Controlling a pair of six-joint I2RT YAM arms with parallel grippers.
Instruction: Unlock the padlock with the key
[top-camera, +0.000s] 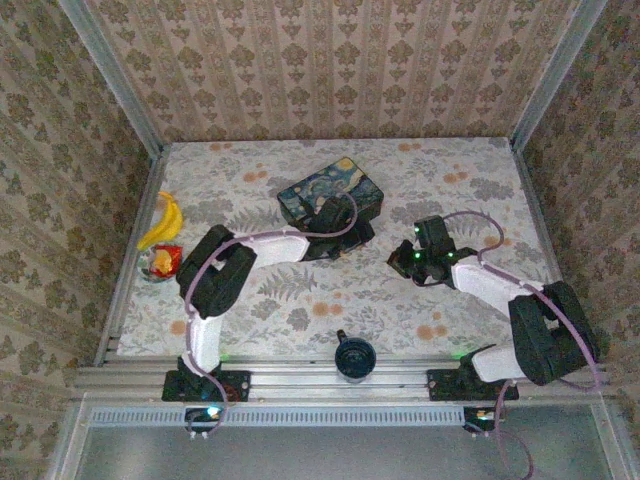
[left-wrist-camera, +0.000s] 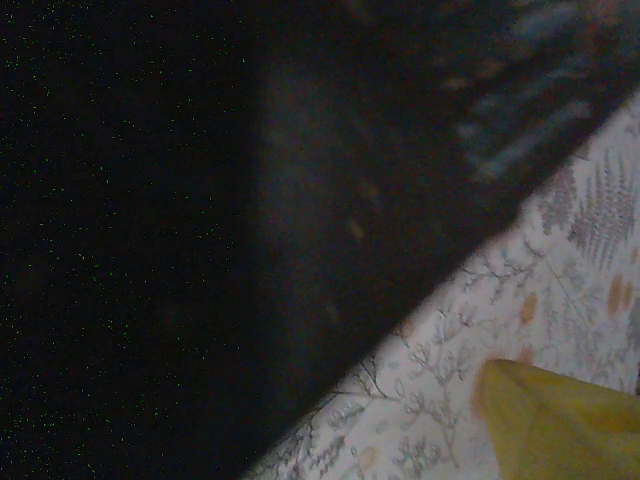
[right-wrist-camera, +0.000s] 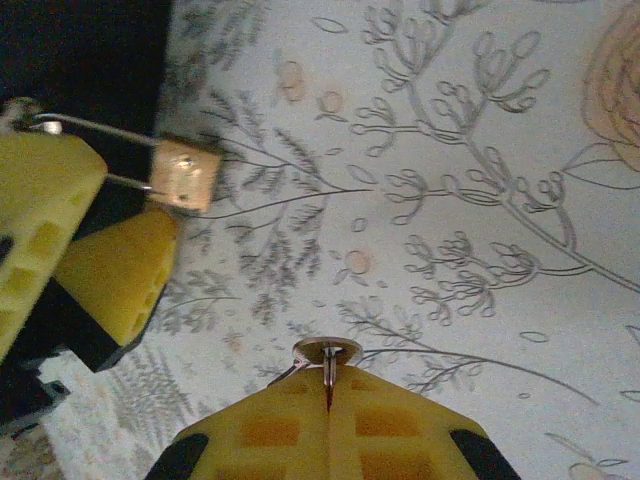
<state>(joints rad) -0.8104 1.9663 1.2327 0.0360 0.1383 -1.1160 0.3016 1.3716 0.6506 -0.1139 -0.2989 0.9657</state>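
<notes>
**Key held ready beside a tiny brass padlock**

A tiny brass padlock (right-wrist-camera: 187, 173) is seen just off the near right corner of a dark blue painted box (top-camera: 330, 197), above a floral table (top-camera: 300, 300). Its thin silver shackle (right-wrist-camera: 95, 133) appears close to the left gripper (right-wrist-camera: 125, 205), whose yellow fingers are wide apart. The lock body juts out free. The right gripper (right-wrist-camera: 328, 385), further out from the box on the same side, has its fingers pressed tight on a small key (right-wrist-camera: 327, 352). Only a round end and a thin edge of the key can be made out.

The step in hand is judged to be bringing the key to the keyhole. The keyhole cannot be made out, so its face should be found first. The key should then be lined up with the lock body and eased in slowly, with the shackle gripped firmly (a lock hanging by thin wire may pivot aside).

Well to the left of the box, a banana (top-camera: 165, 220) and a red packet (top-camera: 163, 262) lie at the table edge. A dark cup (top-camera: 354, 357) stands on the near side of the box, by the arm bases. None of these is judged to lie between key and lock. The box, close behind the lock, is the nearest thing that could be knocked.
</notes>
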